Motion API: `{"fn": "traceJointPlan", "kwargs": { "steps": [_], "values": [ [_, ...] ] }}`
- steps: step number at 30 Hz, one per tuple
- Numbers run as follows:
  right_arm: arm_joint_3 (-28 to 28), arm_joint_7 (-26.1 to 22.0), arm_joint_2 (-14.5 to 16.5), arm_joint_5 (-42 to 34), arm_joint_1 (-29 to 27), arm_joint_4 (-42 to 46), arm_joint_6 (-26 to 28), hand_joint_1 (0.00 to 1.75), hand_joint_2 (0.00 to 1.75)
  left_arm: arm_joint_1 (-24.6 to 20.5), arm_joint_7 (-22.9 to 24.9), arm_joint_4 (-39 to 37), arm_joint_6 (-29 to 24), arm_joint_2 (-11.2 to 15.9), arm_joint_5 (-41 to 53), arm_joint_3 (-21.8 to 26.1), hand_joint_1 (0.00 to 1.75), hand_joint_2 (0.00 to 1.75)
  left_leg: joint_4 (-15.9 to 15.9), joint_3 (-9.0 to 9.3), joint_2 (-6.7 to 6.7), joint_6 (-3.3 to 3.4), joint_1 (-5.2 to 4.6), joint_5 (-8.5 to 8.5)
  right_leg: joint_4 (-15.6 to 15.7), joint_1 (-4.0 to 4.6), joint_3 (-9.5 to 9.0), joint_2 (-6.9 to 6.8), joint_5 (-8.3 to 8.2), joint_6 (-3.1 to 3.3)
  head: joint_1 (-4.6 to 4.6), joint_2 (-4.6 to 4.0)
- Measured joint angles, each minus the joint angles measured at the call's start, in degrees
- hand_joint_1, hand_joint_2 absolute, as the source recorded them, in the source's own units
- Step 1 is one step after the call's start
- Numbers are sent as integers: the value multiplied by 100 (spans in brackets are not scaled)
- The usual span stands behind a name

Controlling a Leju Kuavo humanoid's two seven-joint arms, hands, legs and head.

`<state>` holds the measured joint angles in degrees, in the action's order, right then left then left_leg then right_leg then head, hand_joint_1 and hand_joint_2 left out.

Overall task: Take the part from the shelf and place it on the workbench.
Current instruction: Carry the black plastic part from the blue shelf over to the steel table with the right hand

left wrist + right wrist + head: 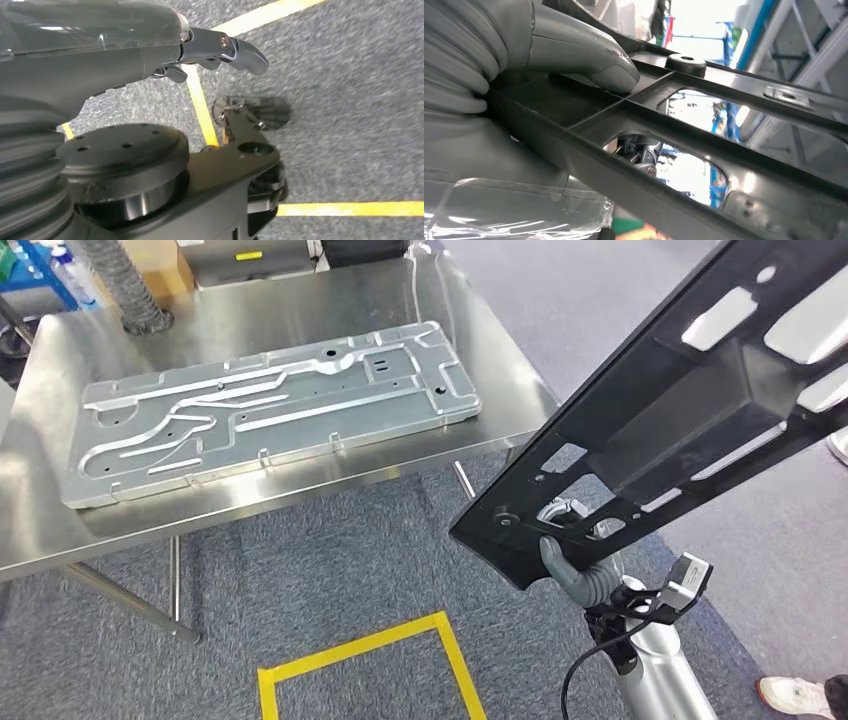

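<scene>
Right hand (575, 565) grips the black part (690, 400) at its lower corner, thumb on the near face, other fingers showing thru a cutout in the frame. Part is a long black frame w/ several openings, held tilted, rising from the hand up toward the top right of the head view, in the air beside the workbench (45, 530), not touching it. Right wrist view: thick grey thumb (589, 62) pressed flat on a rib of the black part (704, 130), darker fingers (639, 150) seen thru an opening from the other side, so the frame edge is pinched between thumb and fingers. Workbench is shiny steel, w/ a grey metal panel (270, 410) lying flat on top, long side across the bench, stamped grooves and holes on it. A corrugated hose (125, 285) sits at the far left of the bench. Floor is grey carpet w/ yellow tape lines (365, 650) marking a box near the robot. A white shoe (795, 695) of a person at the bottom right corner. Left hand (220, 50) hangs over the carpet, dark fingers curled in a bit, nothing in them; can't tell if fully closed. Yellow tape lines (200, 107) under it.
</scene>
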<state>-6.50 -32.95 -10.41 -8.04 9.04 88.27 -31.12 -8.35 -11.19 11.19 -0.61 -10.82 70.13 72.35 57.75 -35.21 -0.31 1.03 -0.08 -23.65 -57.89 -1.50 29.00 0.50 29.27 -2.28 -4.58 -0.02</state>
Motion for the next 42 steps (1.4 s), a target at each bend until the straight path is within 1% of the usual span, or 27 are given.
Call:
{"fn": "traceJointPlan", "kwargs": {
  "steps": [1,2,5,6,7,8,10,11,12,15,17,18,20,21,22,23,25,27,29,30,32,33,34,36,38,40,42],
  "values": [
    [-1,-1,-2,-1,3,-3,-2,168,175,-9,-4,0,-1,1,1,1,0,175,-22,57,-4,43,-3,-14,-146,-9,62,-8,22,-15,1,0],
    [-1,-2,-5,-2,10,-7,-3,168,175,-24,-8,0,-1,3,1,2,0,175,-41,108,-8,82,-6,-31,-406,-12,205,-14,84,-16,1,0],
    [1,-11,-16,-5,16,-26,-13,168,175,-50,-14,0,-1,9,2,3,0,175,-47,209,-12,155,-41,-133,-1430,18,925,-18,450,-4,2,0],
    [0,-15,-16,-7,11,-36,-19,168,175,-46,-14,0,0,9,3,4,0,175,-46,260,-14,163,-56,-178,-1582,27,1098,-18,511,1,2,0],
    [-1,-20,-16,-8,7,-47,-23,168,175,-40,-14,0,0,8,4,5,0,175,-45,323,-16,167,-68,-228,-1552,36,1179,-19,464,12,2,0],
    [-1,-25,-16,-9,5,-56,-25,168,175,-37,-14,0,0,7,4,5,0,175,-44,398,-17,167,-78,-281,-1328,47,1156,-19,286,32,2,0],
    [-1,-33,-17,-12,6,-68,-24,168,175,-39,-14,-1,0,3,5,7,0,175,-35,542,-18,149,-93,-398,-598,89,973,-22,-280,102,2,0],
    [-1,-37,-17,-14,11,-74,-24,168,175,-45,-14,-2,0,0,4,8,0,175,-30,585,-21,128,-101,-449,-309,114,894,-24,-472,133,2,0],
    [-2,-42,-18,-16,15,-78,-24,168,175,-49,-14,-3,0,-2,4,9,0,175,-33,603,-23,98,-107,-495,-137,137,852,-26,-593,164,2,0],
    [-4,-49,-19,-22,22,-86,-25,168,175,-54,-12,-4,0,-4,2,16,0,175,32,645,-19,-2,-116,-554,-36,134,767,-15,-600,240,-1,0],
    [-5,-49,-19,-28,39,-87,-25,168,175,-62,-20,-4,2,-4,-1,20,0,175,323,558,-11,-68,-102,-683,8,112,656,-18,-565,298,-1,0],
    [-5,-49,-19,-32,53,-90,-25,168,175,-66,-30,-4,4,-4,-4,21,0,175,617,403,-8,-100,-80,-815,21,108,619,-22,-546,317,-2,0],
    [-6,-49,-18,-34,77,-107,-25,168,175,-63,-63,-4,13,-4,-22,28,0,175,1327,-42,-7,-153,-32,-1108,23,109,577,-23,-493,335,-2,0],
    [-7,-49,-17,-34,81,-118,-25,168,175,-56,-81,-4,17,-4,-32,33,0,175,1547,-226,-6,-172,-6,-1162,22,108,556,-20,-466,332,-3,0],
    [-7,-49,-16,-33,81,-128,-25,168,175,-48,-98,-4,21,-4,-40,39,0,175,1575,-322,-5,-187,16,-1099,21,105,525,-16,-437,324,-3,0],
    [-8,-49,-16,-33,81,-135,-25,168,175,-42,-115,-4,25,-4,-45,45,0,175,1392,-313,-5,-197,37,-909,21,102,481,-12,-405,313,-3,0],
    [-8,-49,-18,-33,85,-143,-24,168,175,-35,-146,-4,28,-4,-51,60,0,175,649,-80,-5,-204,60,-379,23,92,372,-9,-336,276,-2,0],
    [-8,-48,-18,-28,100,-150,-19,168,175,-35,-165,-4,35,-5,-54,75,0,175,123,81,0,-167,34,-159,22,88,321,-11,-286,218,-1,0],
    [-8,-39,-17,-4,112,-159,1,168,175,-25,-168,-4,40,-7,-54,83,0,175,27,102,2,-88,-5,-165,27,85,317,-12,-260,149,-1,0],
    [-8,-32,-20,11,115,-162,13,168,175,-17,-168,-4,41,-8,-54,84,0,175,15,123,1,-43,0,-111,26,80,312,-13,-239,114,-1,0],
    [-9,-19,-26,30,125,-164,35,168,175,-14,-170,-4,41,-14,-54,87,0,175,-43,156,4,15,10,-79,-40,69,326,-18,-169,70,-1,0],
    [-8,-15,-31,32,134,-166,40,168,175,-19,-170,-4,42,-16,-53,87,0,175,-68,172,6,42,16,-70,-181,66,387,-20,-74,60,-1,0],
    [-8,-14,-35,33,142,-171,44,168,175,-22,-170,-4,42,-18,-52,87,0,175,-73,177,6,59,7,-73,-443,65,511,-22,64,55,-1,0],
    [-8,-14,-45,34,154,-192,46,168,175,-23,-169,-4,42,-20,-52,87,0,175,-72,180,9,96,-12,-88,-1154,68,875,-21,382,41,-1,0],
    [-8,-14,-50,35,152,-210,45,168,175,-18,-169,-4,42,-22,-52,87,0,175,-69,181,9,111,-26,-98,-1587,69,1107,-22,536,31,-1,0],
    [-8,-8,-55,39,149,-237,45,168,175,-12,-169,-4,43,-25,-54,88,0,175,-53,217,2,114,-37,-132,-1215,73,1002,-23,171,55,-1,0],
    [-8,11,-61,65,162,-262,56,168,175,-7,-169,-4,44,-33,-58,90,0,175,-13,251,-8,94,-59,-192,-431,94,711,-32,-311,109,-1,0]
  ]
}}
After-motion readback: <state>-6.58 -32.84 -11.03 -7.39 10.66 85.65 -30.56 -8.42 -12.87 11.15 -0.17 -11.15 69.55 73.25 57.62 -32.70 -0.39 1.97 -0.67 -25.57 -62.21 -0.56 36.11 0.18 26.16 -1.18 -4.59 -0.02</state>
